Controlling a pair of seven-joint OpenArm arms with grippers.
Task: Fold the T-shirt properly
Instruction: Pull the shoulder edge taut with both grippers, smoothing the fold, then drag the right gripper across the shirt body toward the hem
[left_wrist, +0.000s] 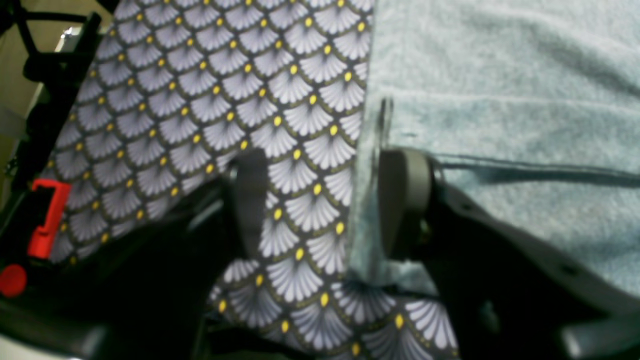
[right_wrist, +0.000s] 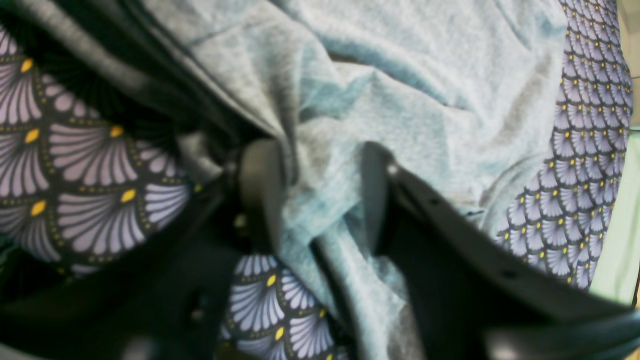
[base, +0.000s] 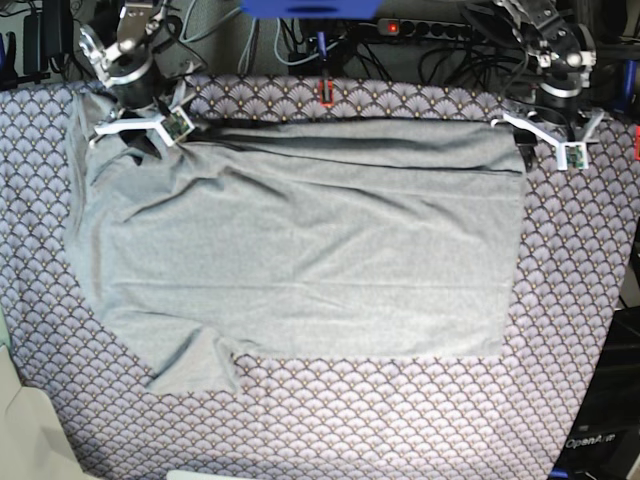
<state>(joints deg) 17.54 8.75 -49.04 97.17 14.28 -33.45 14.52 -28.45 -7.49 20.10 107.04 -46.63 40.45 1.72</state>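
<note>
The left gripper (left_wrist: 320, 200) had fingers (left_wrist: 405, 200) apart at the T-shirt (base: 300, 260) edge; right gripper (right_wrist: 315, 195) fingers straddled bunched cloth, on the patterned worktop (base: 400, 420).

A plain light heather-grey T-shirt (base: 300, 250), darker along its seams, fills the centre of the frame over a purple-white fan-scale tablecloth (base: 400, 420) dotted with yellow; red clips (left_wrist: 47, 217) at top and right.

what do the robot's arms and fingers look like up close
Both grippers, left and right, have dark grey rounded fingers on black bodies. From the base view each arm has a silvery metal wrist and a white bracket carrying a small green camera board. Black cables trail behind them.
</note>
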